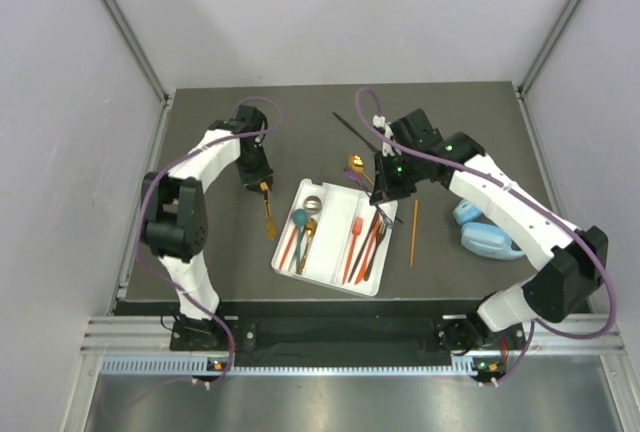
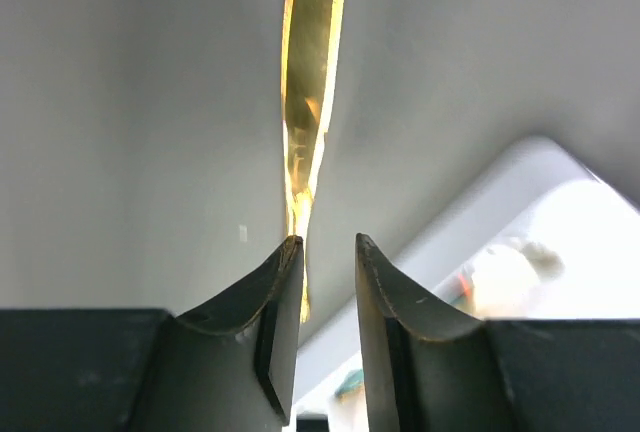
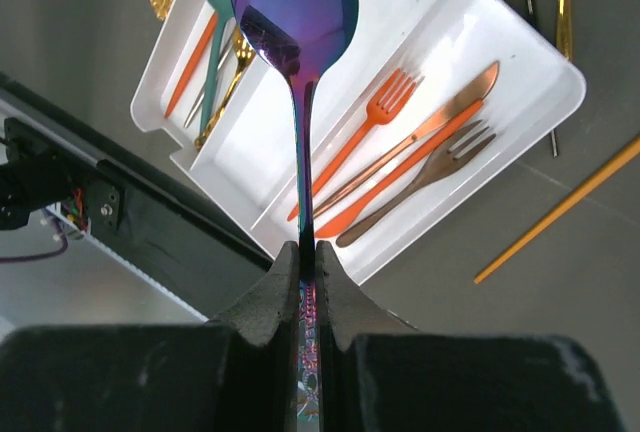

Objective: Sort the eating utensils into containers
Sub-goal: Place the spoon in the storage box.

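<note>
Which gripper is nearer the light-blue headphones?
Right. The right gripper, holding a purple spoon, hangs at the white tray's right side, left of the headphones; the left gripper sits past the tray's left side.

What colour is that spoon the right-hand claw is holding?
The spoon is iridescent purple-blue, clearest in the right wrist view.

I look down on two arms that match. The left arm [image 1: 192, 277] and the right arm [image 1: 495, 189] each have smooth white plastic shells with chunky black joints in between. A thin purple cable [image 1: 150, 195] runs along each arm. Small green lights [image 1: 399, 166] glow on the right one. The left gripper [image 2: 328, 247] and the right gripper [image 3: 308, 252] have dull black fingers [image 2: 270, 332] that curve in to thin tips.
</note>
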{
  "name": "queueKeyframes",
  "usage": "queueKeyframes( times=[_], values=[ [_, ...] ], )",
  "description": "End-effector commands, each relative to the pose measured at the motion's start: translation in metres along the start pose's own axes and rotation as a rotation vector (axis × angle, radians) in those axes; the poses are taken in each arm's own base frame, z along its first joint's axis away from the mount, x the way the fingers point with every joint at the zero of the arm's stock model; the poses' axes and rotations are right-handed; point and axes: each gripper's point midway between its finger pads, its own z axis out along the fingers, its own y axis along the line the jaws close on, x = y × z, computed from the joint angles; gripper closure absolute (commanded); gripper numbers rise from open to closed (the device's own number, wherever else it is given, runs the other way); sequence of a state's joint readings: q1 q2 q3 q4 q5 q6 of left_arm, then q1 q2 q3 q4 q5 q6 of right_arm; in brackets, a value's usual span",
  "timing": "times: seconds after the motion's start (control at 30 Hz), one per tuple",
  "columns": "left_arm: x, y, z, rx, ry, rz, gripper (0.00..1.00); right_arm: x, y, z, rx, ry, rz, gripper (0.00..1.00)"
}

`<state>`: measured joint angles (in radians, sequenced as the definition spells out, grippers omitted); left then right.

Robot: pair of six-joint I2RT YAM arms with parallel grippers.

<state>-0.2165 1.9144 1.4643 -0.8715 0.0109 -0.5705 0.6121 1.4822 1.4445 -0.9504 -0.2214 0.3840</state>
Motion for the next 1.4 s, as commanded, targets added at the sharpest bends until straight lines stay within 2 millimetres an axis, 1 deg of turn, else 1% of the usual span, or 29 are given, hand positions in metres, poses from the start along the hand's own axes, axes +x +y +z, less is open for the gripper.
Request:
queueKeyframes(
  times=[0.0,0.03,0.1,0.13,0.17,0.2,0.23,0.27,0.3,0.33,0.37,0.4,0.43,0.47,0.53,0.63,0.67,0.73,0.83,0.97,1.03,1.07,1.13,1.2,1.23,1.37],
  values=[
    [0.006,-0.004,-0.067,0.079,-0.100,0.038,0.67,0.005,0.010,-0.005,-0.121,-0.052,-0.034,1.00],
    [0.008,-0.002,-0.074,0.081,-0.107,0.045,0.66,0.009,0.010,-0.002,-0.131,-0.035,-0.027,1.00],
    [0.014,0.000,-0.071,0.085,-0.095,0.061,0.66,0.013,0.015,-0.002,-0.131,-0.011,-0.005,1.00],
    [0.019,-0.001,-0.067,0.089,-0.070,0.053,0.66,0.015,0.018,-0.003,-0.127,-0.001,0.001,1.00],
    [0.026,-0.001,-0.058,0.099,-0.051,0.045,0.69,0.015,0.028,-0.005,-0.140,-0.003,-0.010,1.00],
    [0.034,-0.001,-0.051,0.099,-0.028,0.021,0.71,0.016,0.032,-0.002,-0.137,0.009,0.007,1.00],
    [0.049,0.005,-0.041,0.082,0.010,0.007,0.71,0.017,0.040,-0.001,-0.150,0.019,0.003,1.00],
    [0.052,0.003,-0.036,0.089,0.003,0.005,0.73,0.013,0.047,0.000,-0.158,0.014,0.002,1.00],
    [0.057,0.003,-0.034,0.080,-0.004,0.009,0.73,0.011,0.049,0.008,-0.148,0.027,0.027,1.00],
    [0.061,0.013,-0.032,0.039,-0.029,0.010,0.73,0.013,0.054,0.012,-0.146,0.040,0.021,1.00],
    [0.062,0.017,-0.030,0.017,-0.047,0.014,0.71,0.009,0.057,0.015,-0.137,0.034,0.024,1.00],
    [0.064,0.017,-0.028,0.021,-0.052,0.018,0.71,0.011,0.058,0.026,-0.127,0.054,0.043,1.00],
    [0.073,0.023,-0.022,0.011,-0.026,0.023,0.71,0.012,0.064,0.033,-0.135,0.060,0.038,1.00],
    [0.082,0.020,-0.020,0.039,0.008,0.033,0.71,0.017,0.064,0.045,-0.127,0.085,0.051,1.00],
    [0.094,0.026,-0.016,0.030,0.030,0.055,0.73,0.021,0.075,0.057,-0.144,0.094,0.061,1.00],
    [0.104,0.029,-0.022,0.057,0.017,0.080,0.71,0.025,0.075,0.073,-0.113,0.108,0.082,1.00],
    [0.108,0.027,-0.025,0.078,0.026,0.085,0.71,0.027,0.073,0.079,-0.103,0.116,0.091,1.00],
    [0.119,0.031,-0.026,0.082,0.045,0.095,0.70,0.025,0.075,0.084,-0.103,0.112,0.106,1.00],
    [0.131,0.031,-0.023,0.103,0.068,0.108,0.70,0.025,0.075,0.095,-0.087,0.112,0.116,1.00],
    [0.142,0.025,-0.020,0.124,0.089,0.136,0.70,0.027,0.070,0.111,-0.055,0.134,0.131,1.00],
    [0.149,0.023,-0.017,0.124,0.116,0.159,0.71,0.028,0.069,0.114,-0.044,0.141,0.140,1.00],
    [0.153,0.020,-0.016,0.126,0.128,0.170,0.71,0.029,0.068,0.120,-0.036,0.152,0.143,1.00],
    [0.159,0.018,-0.014,0.133,0.152,0.184,0.71,0.025,0.070,0.122,-0.036,0.152,0.141,1.00],
    [0.166,0.010,-0.012,0.155,0.160,0.211,0.71,0.026,0.069,0.129,-0.029,0.171,0.138,1.00],
    [0.169,0.006,-0.012,0.165,0.167,0.221,0.71,0.020,0.073,0.129,-0.034,0.160,0.135,1.00],
    [0.185,-0.014,-0.007,0.201,0.207,0.295,0.73,0.017,0.075,0.139,-0.037,0.174,0.127,1.00]
  ],
)
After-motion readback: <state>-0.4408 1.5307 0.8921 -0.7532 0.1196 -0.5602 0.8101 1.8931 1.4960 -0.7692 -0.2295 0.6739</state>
